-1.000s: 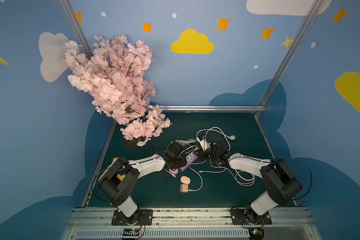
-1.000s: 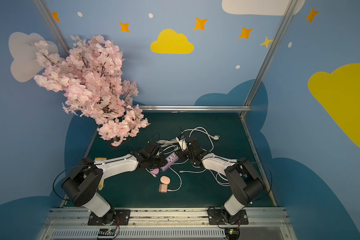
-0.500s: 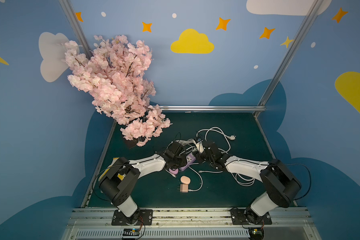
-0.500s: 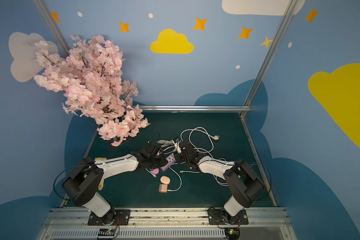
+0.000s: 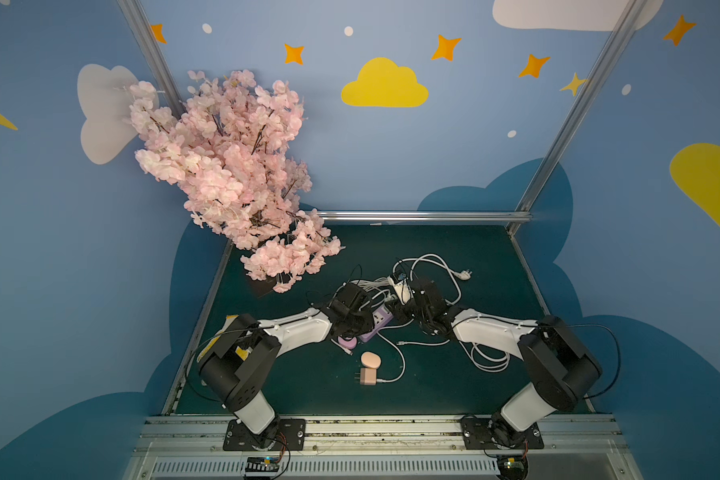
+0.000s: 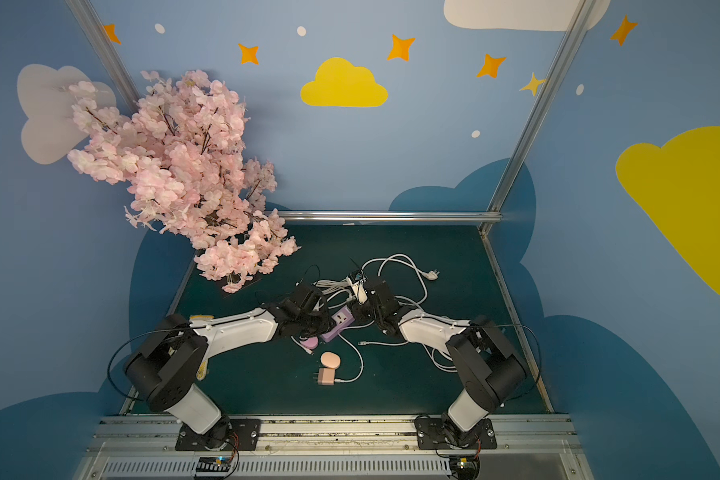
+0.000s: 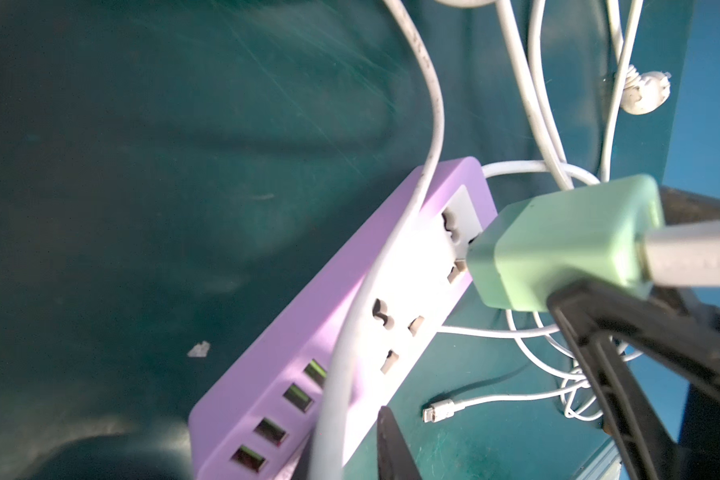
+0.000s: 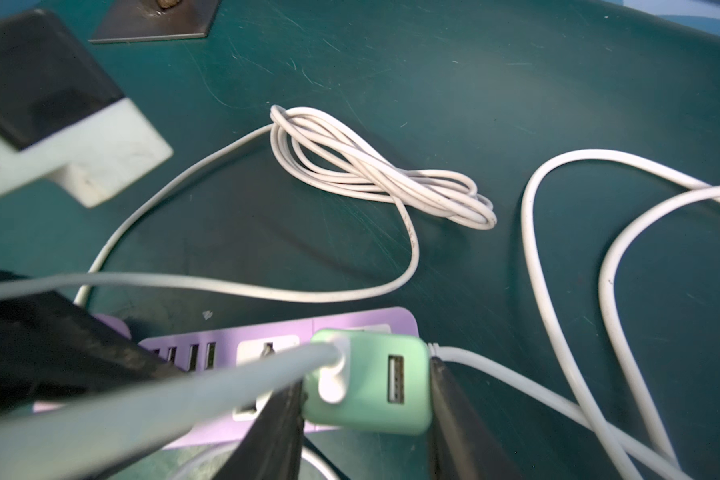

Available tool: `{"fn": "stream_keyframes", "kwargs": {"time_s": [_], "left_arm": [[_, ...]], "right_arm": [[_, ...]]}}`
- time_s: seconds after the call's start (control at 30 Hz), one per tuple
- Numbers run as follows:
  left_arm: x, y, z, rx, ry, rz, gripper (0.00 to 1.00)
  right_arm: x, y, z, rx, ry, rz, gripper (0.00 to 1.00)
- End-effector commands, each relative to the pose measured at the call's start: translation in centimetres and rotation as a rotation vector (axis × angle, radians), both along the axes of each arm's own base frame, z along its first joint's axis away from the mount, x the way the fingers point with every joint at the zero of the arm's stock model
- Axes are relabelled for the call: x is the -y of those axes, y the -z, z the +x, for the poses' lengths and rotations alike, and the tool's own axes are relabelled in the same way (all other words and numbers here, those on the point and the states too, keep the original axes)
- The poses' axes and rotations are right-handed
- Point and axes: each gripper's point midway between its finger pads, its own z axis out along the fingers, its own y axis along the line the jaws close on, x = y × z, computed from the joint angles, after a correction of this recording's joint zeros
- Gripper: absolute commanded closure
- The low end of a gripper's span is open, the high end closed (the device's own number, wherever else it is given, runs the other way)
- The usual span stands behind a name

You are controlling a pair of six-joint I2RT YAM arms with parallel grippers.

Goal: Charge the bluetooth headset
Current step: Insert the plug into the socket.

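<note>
A purple power strip [image 5: 377, 322] [image 6: 339, 322] [image 7: 308, 332] [image 8: 395, 318] lies mid-table. My left gripper [image 5: 362, 326] [image 7: 346, 440] is shut on its USB end, and a white cable [image 7: 391, 232] runs between the fingers. My right gripper [image 5: 398, 309] [image 8: 364, 415] is shut on a mint-green charger [image 8: 371, 382] [image 7: 558, 249] with a white USB cable plugged in. The charger's front is just off the strip's end socket [image 7: 454, 226]; its prongs are hidden. A lilac rounded case [image 5: 347, 341] and a peach oval case [image 5: 370, 359] lie in front; I cannot tell which is the headset.
A pink charger [image 5: 368, 376] with a thin white cable lies near the front. Loose white cables [image 5: 433, 266], a coiled bundle [image 8: 375, 166] and a free connector end [image 7: 437, 413] surround the strip. A pink blossom tree [image 5: 233, 166] fills the back left corner.
My right gripper has shifted a little to the left, carrying the green charger up to the strip. The left arm and the strip have stayed put.
</note>
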Motion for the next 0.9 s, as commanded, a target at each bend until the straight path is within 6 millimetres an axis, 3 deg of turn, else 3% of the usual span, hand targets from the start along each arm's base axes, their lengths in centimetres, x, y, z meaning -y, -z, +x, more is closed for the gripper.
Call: {"fn": "stream_keyframes", "kwargs": {"time_s": [0.0,0.23,0.4,0.6,0.87], "left_arm": [[-0.9,2.6,-1.6,-0.088,0.014,0.067,0.79],[-0.4,3.3,-1.5,-0.118,0.033,0.068,0.80],[-0.1,3.5,-1.5,-0.123,0.037,0.061,0.80],[-0.2,3.5,-1.5,-0.126,0.032,0.060,0.80],[-0.5,3.3,-1.5,-0.119,0.037,0.070,0.80]], "right_arm": [[1.8,5.8,-5.8,-0.239,-0.092,-0.088,1.00],[3.6,7.7,-7.7,-0.271,-0.080,-0.118,1.00],[3.7,8.4,-7.0,-0.281,-0.054,-0.180,1.00],[1.8,7.3,-4.8,-0.321,-0.041,-0.201,1.00],[1.6,6.5,-5.6,-0.342,-0.072,-0.203,1.00]]}}
